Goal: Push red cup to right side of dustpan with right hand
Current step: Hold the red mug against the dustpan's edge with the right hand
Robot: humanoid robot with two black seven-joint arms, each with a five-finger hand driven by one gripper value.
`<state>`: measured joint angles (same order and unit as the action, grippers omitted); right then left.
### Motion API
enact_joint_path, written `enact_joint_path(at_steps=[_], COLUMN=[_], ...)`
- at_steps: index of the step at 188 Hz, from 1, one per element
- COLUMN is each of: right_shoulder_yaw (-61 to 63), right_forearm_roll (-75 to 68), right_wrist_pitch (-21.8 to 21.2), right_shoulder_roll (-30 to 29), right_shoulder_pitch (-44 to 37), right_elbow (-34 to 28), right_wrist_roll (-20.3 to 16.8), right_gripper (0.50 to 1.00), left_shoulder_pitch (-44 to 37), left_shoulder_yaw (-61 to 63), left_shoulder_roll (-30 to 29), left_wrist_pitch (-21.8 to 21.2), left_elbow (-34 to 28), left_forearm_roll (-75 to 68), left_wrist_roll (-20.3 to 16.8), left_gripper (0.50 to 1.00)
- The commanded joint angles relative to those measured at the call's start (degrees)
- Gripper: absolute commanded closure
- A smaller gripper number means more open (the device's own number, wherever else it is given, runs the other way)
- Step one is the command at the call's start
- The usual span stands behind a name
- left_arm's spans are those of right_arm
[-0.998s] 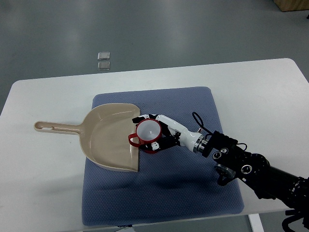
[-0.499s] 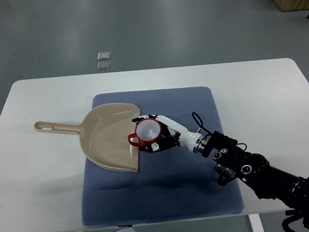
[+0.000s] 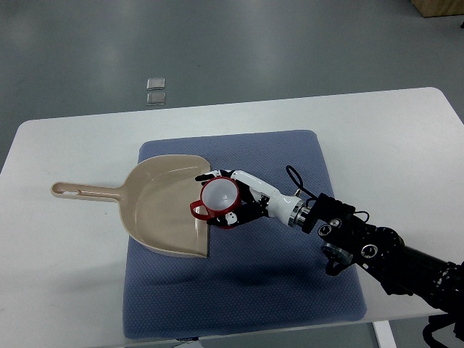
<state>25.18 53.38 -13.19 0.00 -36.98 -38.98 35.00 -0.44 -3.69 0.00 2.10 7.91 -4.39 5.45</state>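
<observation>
Spreading across the scene is a white table (image 3: 65, 290), and lying on it is a blue mat (image 3: 290, 290) that is carrying everything the task concerns. Resting on the mat's left half is a beige dustpan (image 3: 163, 210), its handle reaching off the mat toward the left and its open mouth facing right. Coming in from the lower right edge is the dark right arm (image 3: 377, 254), which is ending in the white right hand (image 3: 243, 199) at the dustpan's mouth. Sitting at that mouth, right on the pan's front lip, is the red cup (image 3: 217, 199), upright with its white inside showing and its small handle pointing left over the pan. The hand's fingers are curling around the cup's right side and appear to be cupping it rather than lying loose, with one fingertip reaching past its far rim. The left arm is not showing anywhere. By my judgement the push is all but done: the cup is already at the pan's right side. What the next move is calling for, I think, is holding the hand still around the cup, leaving it where it is at the pan's right side.
</observation>
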Motion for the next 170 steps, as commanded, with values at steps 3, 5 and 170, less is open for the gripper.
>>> enact_joint_path(at_steps=[3, 5, 170], right_shoulder_yaw=[0.04, 0.04, 0.39], right_forearm_roll=[0.06, 0.06, -0.74], right_wrist_pitch=[-0.87, -0.87, -1.05], right_shoulder_roll=[0.00, 0.00, 0.70], right_shoulder_pitch=[-0.02, -0.02, 0.24], right_elbow=[-0.04, -0.04, 1.10], right_wrist_roll=[0.00, 0.00, 0.00], right_gripper=[0.585, 0.585, 0.583], left_shoulder_pitch=[0.00, 0.00, 0.00], left_shoulder_yaw=[0.00, 0.00, 0.00], left_shoulder_roll=[0.00, 0.00, 0.00], left_wrist_pitch=[0.01, 0.01, 0.01], left_elbow=[0.00, 0.00, 0.00], left_forearm_roll=[0.00, 0.00, 0.00], left_wrist_roll=[0.00, 0.00, 0.00], left_gripper=[0.500, 0.500, 0.500])
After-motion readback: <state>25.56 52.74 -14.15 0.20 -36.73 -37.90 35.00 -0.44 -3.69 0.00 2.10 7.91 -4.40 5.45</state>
